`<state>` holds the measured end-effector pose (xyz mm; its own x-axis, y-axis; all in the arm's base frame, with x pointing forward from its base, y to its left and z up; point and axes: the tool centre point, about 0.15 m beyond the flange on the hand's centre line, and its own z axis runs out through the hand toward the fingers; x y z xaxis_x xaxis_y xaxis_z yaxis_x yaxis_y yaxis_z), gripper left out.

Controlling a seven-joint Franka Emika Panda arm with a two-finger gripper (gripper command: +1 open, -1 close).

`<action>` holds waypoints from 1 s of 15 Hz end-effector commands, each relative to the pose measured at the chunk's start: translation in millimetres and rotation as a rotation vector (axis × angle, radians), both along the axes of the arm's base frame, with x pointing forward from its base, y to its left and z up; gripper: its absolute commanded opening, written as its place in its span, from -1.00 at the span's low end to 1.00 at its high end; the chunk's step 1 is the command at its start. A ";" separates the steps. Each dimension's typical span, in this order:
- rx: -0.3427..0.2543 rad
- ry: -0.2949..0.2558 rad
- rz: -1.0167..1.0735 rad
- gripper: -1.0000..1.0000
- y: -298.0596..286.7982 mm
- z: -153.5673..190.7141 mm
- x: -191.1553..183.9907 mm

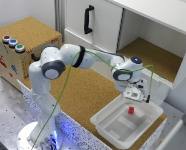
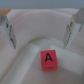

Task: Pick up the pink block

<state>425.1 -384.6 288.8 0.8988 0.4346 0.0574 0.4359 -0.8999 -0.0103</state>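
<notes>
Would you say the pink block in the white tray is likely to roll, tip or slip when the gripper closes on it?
The pink block looks like a flat-faced cube, so it probably won't roll. It seems rigid, with parallel sides suited to the open gripper. Being small and likely light, it may skid on the smooth-looking white tray if nudged off-centre.

One pink block [image 1: 131, 109], one white tray [image 1: 107, 123], three buttons [image 1: 12, 43].

A black letter A is shown on the reddish-pink block [image 2: 48, 60]. The tray [image 1: 109, 126] is white. The arm [image 1: 68, 57] is white, black-jointed, trailed by green cable [image 1: 63, 87].
</notes>
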 end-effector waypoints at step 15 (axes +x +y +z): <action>-0.023 0.059 0.209 1.00 -7.3 -68.6 24.3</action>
